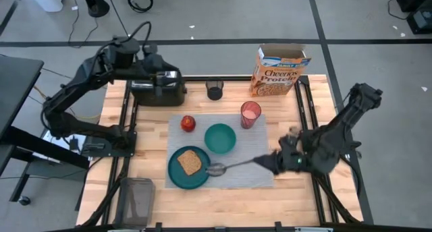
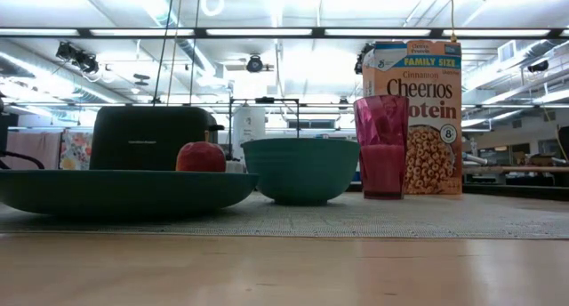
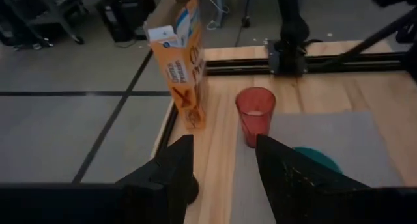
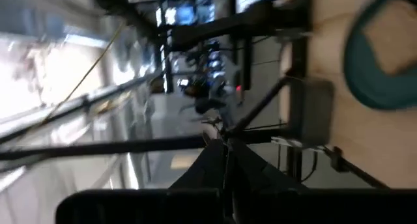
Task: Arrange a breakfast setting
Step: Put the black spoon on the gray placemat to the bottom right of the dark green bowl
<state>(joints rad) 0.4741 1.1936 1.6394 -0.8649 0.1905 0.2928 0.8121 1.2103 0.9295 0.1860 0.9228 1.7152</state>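
STEP: placing spoon (image 1: pixel 233 166) | right gripper (image 1: pixel 273 162): clamped on handle end, bowl end high above plate (image 1: pixel 177 175) rim, over placemat (image 1: pixel 260 175) | ADVICE: lower flat beside plate, then release | left gripper (image 3: pixel 221 160): part-open, empty, above toaster (image 1: pixel 157 87).

Even, bright light falls from ceiling strip lights (image 2: pixel 293 32), casting only soft shadows on the table (image 1: pixel 223 201). The right wrist view is heavily motion-blurred; the low view's near tabletop is out of focus.
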